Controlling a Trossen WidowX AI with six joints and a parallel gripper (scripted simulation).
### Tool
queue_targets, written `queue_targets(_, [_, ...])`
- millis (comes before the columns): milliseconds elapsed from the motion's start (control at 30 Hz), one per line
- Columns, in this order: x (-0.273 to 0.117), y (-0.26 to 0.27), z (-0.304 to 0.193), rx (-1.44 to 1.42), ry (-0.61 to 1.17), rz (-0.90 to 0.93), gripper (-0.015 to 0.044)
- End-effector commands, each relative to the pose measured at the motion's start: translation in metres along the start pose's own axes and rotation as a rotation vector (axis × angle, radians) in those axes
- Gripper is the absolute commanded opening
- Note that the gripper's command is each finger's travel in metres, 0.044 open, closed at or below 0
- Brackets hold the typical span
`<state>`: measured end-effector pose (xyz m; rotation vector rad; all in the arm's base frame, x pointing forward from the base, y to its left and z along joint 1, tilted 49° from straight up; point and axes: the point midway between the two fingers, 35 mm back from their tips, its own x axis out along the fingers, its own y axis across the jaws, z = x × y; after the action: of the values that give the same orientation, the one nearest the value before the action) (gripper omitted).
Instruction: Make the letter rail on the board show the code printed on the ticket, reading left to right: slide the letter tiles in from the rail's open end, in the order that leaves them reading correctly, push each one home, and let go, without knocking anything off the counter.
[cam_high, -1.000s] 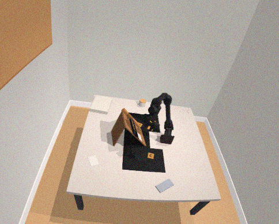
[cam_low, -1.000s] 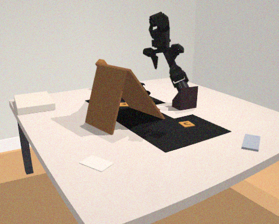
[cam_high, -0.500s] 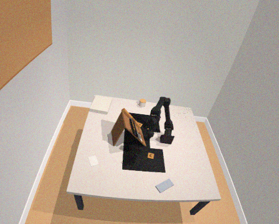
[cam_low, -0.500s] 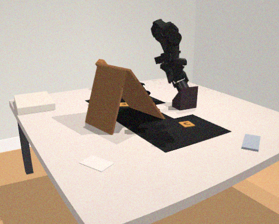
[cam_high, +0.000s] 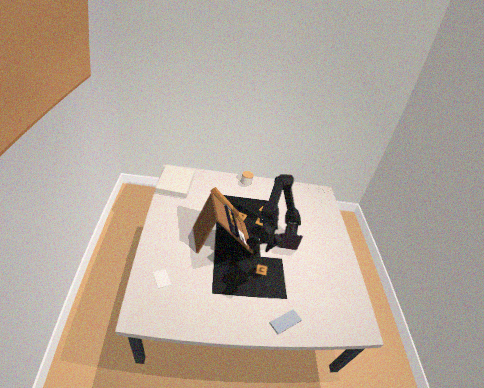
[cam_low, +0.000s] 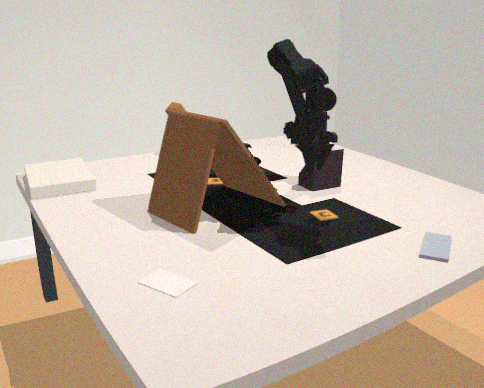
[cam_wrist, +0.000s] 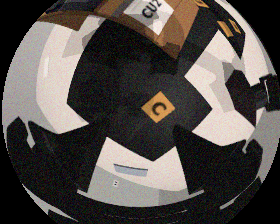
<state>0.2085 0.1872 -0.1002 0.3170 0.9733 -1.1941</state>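
The orange C tile (cam_high: 261, 270) (cam_low: 324, 215) (cam_wrist: 158, 107) lies face up on the black mat (cam_high: 275, 291) (cam_low: 370, 223) (cam_wrist: 85, 87). My gripper (cam_high: 256, 246) (cam_wrist: 142, 126) is open and empty, above the mat near the board's lower end; the C tile shows ahead between and beyond the fingers in the wrist view. The brown board (cam_high: 202, 229) (cam_low: 182, 170) (cam_wrist: 173, 42) stands as a tilted tent. Its ticket (cam_wrist: 150, 15) reads CU2. The dark rail (cam_high: 229, 216) runs along the sloping face; its letters cannot be read now. More orange tiles (cam_high: 260, 222) (cam_wrist: 226, 28) lie on the far mat area, partly hidden by the arm.
A blue-grey box (cam_high: 285, 322) (cam_low: 436, 246) (cam_wrist: 131, 170) lies near the table's front edge. A white card (cam_high: 162, 278) (cam_low: 167, 283) lies left of the mat. A cream block (cam_high: 176, 180) (cam_low: 60, 178) and an orange-topped cup (cam_high: 247, 178) stand at the back.
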Motion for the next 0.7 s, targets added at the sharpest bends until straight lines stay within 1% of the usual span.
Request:
queue_targets(0, [0.060,-0.029,-0.022,0.539,-0.097,-0.101,0.0340])
queue_targets(100, [0.071,-0.035,-0.025,0.658,-0.123,-0.109,0.0340])
queue_targets(667, [0.073,-0.034,-0.025,0.661,-0.124,-0.109,0.0340])
